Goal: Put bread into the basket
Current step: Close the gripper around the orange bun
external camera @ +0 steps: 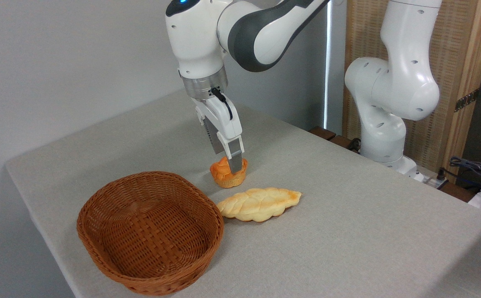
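A white robot arm reaches down from the top of the scene over a grey table point(348, 231). Its gripper point(233, 165) points straight down at the bun point(227, 174), a small orange-golden muffin shape sitting on the table near the middle. One grey finger point(235, 159) stands in front of the bun; the other finger is farther back, and the jaws are wide open, not clamped on the bun. The bun appears to rest on the cloth.

Just in front of the bun, close but apart, lies a long pale braided loaf point(259, 203), stretched left to right. Its left tip comes right up beside the rim of the basket point(99, 244), perhaps touching it. The basket is oval, brown wicker and empty, standing at the lower left, close to the table's front-left edge. It sits near the bun, down and to the left of it.

The table's far edge runs diagonally behind the arm, with a plain wall beyond. The left corner of the table lies well clear of the basket's back. To the right of the loaf the tabletop is wide open. The arm's base point(389, 124) stands past the far right edge, beside a wooden screen point(455, 54) and some cables point(476, 169).
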Controlling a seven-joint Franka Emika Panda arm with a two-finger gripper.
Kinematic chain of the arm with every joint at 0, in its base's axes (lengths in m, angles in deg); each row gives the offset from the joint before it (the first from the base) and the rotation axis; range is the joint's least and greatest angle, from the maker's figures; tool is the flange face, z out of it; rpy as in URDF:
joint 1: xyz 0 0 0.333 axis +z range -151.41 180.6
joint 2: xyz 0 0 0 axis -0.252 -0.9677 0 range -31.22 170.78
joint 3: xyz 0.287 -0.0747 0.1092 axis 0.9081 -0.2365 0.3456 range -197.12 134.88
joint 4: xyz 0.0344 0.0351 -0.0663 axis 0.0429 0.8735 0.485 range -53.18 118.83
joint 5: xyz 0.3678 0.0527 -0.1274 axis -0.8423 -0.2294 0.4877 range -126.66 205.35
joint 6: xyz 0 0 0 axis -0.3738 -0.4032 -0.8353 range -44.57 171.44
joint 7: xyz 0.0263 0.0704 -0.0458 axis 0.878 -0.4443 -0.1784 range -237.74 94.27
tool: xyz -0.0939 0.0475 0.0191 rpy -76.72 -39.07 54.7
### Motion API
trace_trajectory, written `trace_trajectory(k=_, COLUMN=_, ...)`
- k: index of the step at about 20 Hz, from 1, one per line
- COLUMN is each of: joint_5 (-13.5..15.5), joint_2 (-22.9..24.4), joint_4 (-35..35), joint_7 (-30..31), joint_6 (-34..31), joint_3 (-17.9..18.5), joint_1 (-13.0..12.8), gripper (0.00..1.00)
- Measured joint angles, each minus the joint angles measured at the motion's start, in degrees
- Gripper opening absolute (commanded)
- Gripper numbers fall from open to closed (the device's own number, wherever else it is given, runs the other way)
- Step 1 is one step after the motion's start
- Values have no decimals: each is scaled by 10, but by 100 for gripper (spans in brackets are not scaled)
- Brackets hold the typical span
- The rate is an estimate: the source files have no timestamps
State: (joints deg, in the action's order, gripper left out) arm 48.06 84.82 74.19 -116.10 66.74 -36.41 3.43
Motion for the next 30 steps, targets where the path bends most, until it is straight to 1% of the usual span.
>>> trace_trajectory(k=12, joint_5=0, joint_2=-3, joint_4=23, joint_7=0, joint_6=31, joint_3=-8, joint_1=-1, gripper=100)
trace_trajectory(k=18, joint_5=0, joint_2=-4, joint_4=31, joint_7=0, joint_6=35, joint_3=-9, joint_1=-3, gripper=100)
trace_trajectory(k=22, joint_5=0, joint_2=-9, joint_4=38, joint_7=0, joint_6=65, joint_3=-10, joint_1=-6, gripper=99)
trace_trajectory(k=23, joint_5=0, joint_2=-11, joint_4=39, joint_7=0, joint_6=68, joint_3=-12, joint_1=-8, gripper=93)
trace_trajectory(k=24, joint_5=0, joint_2=-13, joint_4=39, joint_7=0, joint_6=70, joint_3=-13, joint_1=-10, gripper=83)
trace_trajectory(k=26, joint_5=0, joint_2=-16, joint_4=39, joint_7=0, joint_6=71, joint_3=-14, joint_1=-12, gripper=64)
trace_trajectory(k=27, joint_5=0, joint_2=-16, joint_4=39, joint_7=0, joint_6=71, joint_3=-14, joint_1=-12, gripper=58)
trace_trajectory(k=29, joint_5=0, joint_2=-16, joint_4=39, joint_7=0, joint_6=72, joint_3=-14, joint_1=-12, gripper=50)
trace_trajectory(k=30, joint_5=0, joint_2=-16, joint_4=39, joint_7=0, joint_6=72, joint_3=-14, joint_1=-12, gripper=48)
